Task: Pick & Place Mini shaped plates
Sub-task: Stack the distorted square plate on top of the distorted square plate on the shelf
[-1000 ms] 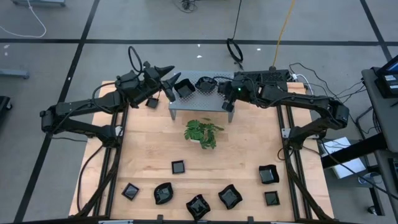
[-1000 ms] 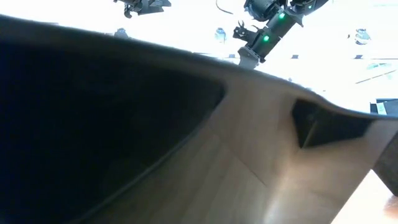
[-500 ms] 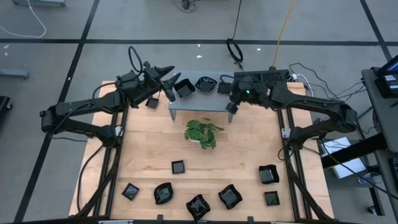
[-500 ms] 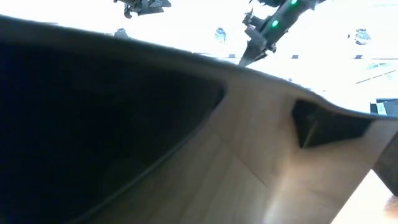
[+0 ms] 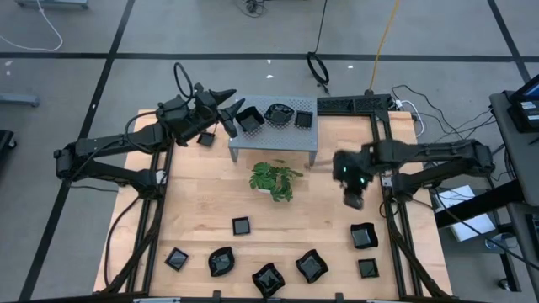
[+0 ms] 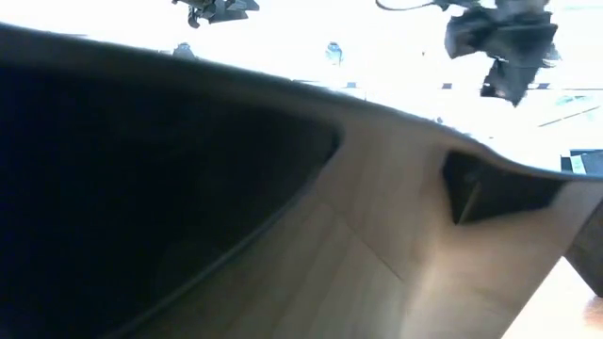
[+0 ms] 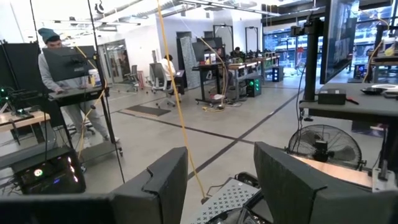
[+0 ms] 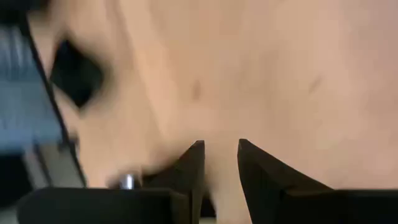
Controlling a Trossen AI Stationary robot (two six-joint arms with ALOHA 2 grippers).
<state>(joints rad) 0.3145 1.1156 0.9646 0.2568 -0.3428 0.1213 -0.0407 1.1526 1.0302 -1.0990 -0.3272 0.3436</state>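
**Three plates on the stand, right gripper empty**

Eleven plates show in the high view. Three sit on top of the stand (image 5: 272, 135): one at its left end (image 5: 251, 122), one at mid-back (image 5: 276, 112), one at its right end (image 5: 304, 119). A fourth (image 5: 206, 139) lies on the table (image 5: 328, 219) just left of the stand. The others are scattered well in front of it, past the plant (image 5: 274, 179): (image 5: 242, 225), (image 5: 176, 258), (image 5: 221, 262), (image 5: 268, 279), (image 5: 311, 266), (image 5: 363, 236), (image 5: 367, 268).

The right gripper (image 5: 354, 198) hangs over bare wood, in front of and to the right of the stand. Only its wrist view shows the fingers (image 8: 189, 168): slightly parted, with table wood in the gap and no plate between them. A blurred dark shape (image 8: 74, 71) lies farther off; what it is cannot be told.

The left gripper (image 5: 227, 114) waits at the stand's left end. Its wrist view shows fingers (image 7: 165, 180) about half open and empty, a corner of the stand below, and a person (image 7: 62, 74) at a desk in the room.

A dark surface fills most of the low view; both grippers (image 6: 504, 47) (image 6: 212, 9) show above it.

A second ago the right gripper was at the stand's right end. It has since swung away. The left arm has not moved.
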